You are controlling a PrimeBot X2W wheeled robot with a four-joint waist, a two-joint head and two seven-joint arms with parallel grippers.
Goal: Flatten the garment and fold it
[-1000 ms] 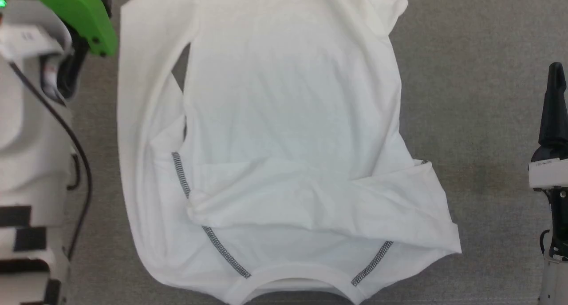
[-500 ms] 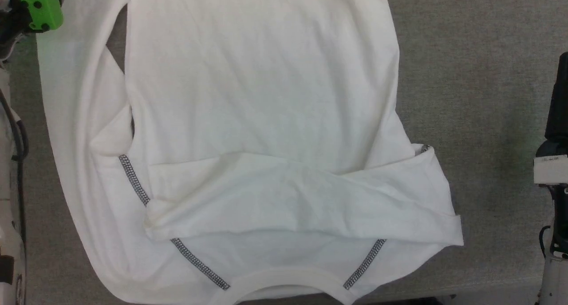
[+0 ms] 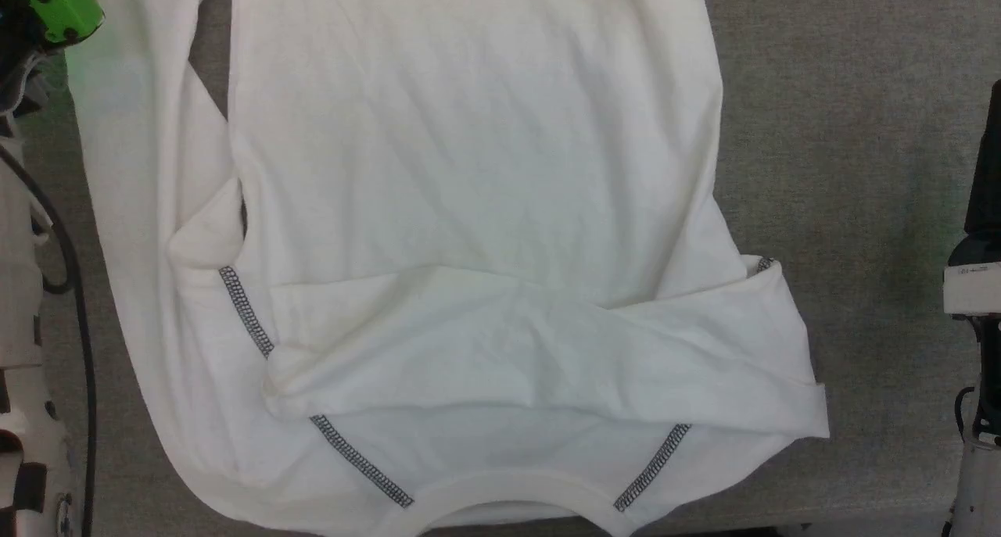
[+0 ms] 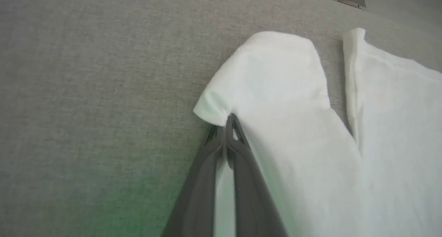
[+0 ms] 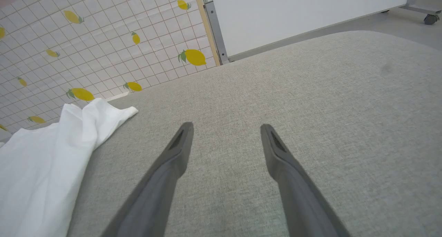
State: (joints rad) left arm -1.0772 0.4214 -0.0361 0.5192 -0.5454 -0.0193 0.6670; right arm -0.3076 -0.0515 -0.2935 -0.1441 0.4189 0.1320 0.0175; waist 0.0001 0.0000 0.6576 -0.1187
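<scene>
Camera shift: against half a second earlier the head view had moved a little, while the shirt [image 3: 485,170] kept the same folds and creases.

Surroundings: grey cloth-covered bench [image 3: 860,130]. Lemon-print grid sheet [image 5: 86,40] and a white panel [image 5: 293,12] stood beyond its far edge, with a caster [image 5: 430,19] at the panel's foot. A green part [image 3: 47,5] and a black cable [image 3: 78,287] of the left arm sat at the left edge of the head view.

Right gripper [image 5: 224,130]: jaws spread and holding nothing, over bare bench, well apart from the shirt's hem corner [image 5: 103,112].

Left gripper [image 4: 226,125]: jaws pressed together, pinching the sleeve edge just beside the cuff [image 4: 276,47].

Shirt: white, thin, lying flat on the bench, round neck [image 3: 500,494] nearest the robot.
- Dark grey zigzag stitching [image 3: 360,463] ran from the neck toward each shoulder.
- One sleeve [image 3: 547,357] was folded across the chest, from the robot's right shoulder side toward its left.
- The other sleeve [image 3: 133,209] lay along the body on the robot's left, with a sliver of bench showing between them.

Writing: white label [image 3: 970,287] on the right arm, print too small to read.
</scene>
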